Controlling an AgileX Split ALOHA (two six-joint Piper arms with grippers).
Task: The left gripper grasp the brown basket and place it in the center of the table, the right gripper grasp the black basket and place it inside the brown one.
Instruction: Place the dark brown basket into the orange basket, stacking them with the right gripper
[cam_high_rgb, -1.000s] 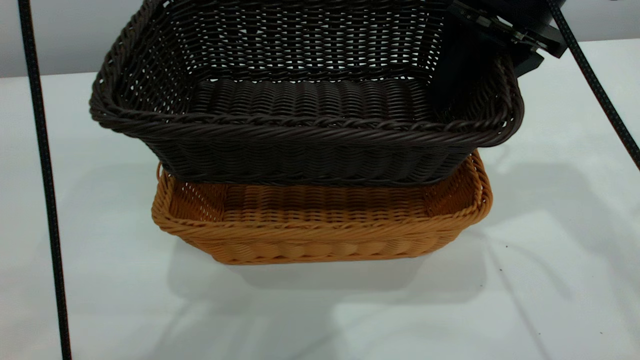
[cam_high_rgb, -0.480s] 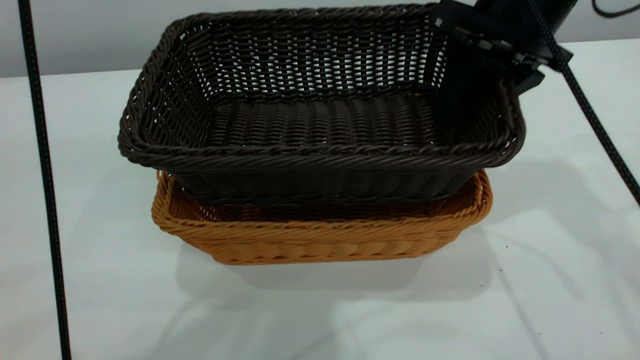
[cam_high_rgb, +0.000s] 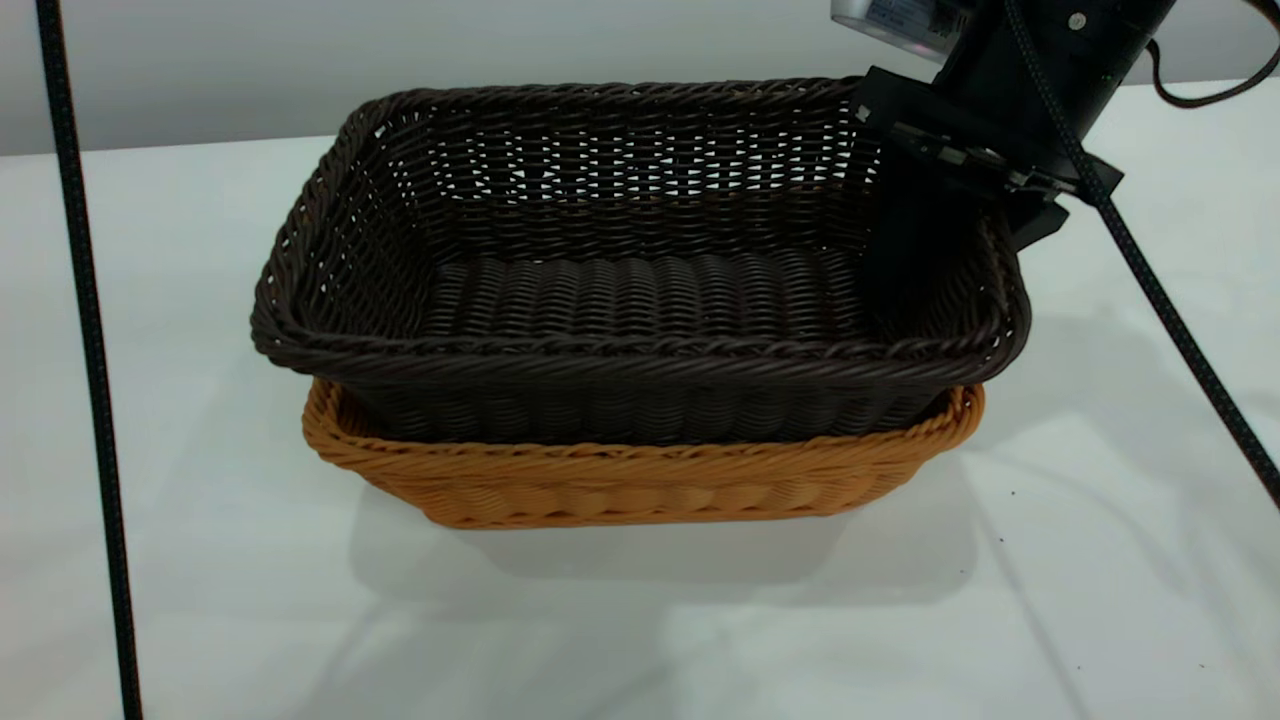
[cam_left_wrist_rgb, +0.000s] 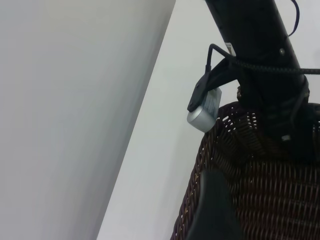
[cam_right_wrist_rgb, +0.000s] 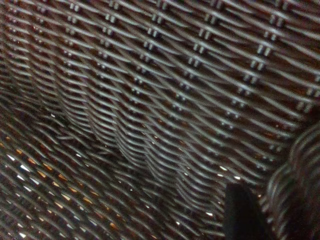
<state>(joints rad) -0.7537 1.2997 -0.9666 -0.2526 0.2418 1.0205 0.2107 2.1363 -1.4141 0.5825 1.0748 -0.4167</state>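
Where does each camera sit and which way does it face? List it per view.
Exterior: in front, raised, looking down at the black basket nested in the brown basket; right gripper at its rim.
Left wrist: beside the table, facing the right arm.
Right wrist: inside the black basket, showing weave and one jaw tip.
All three share the black basket.

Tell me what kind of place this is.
Probably a robot lab or test bench: a bare white table, a plain wall, and two empty wicker baskets, black nested in brown, handled by the right claw.
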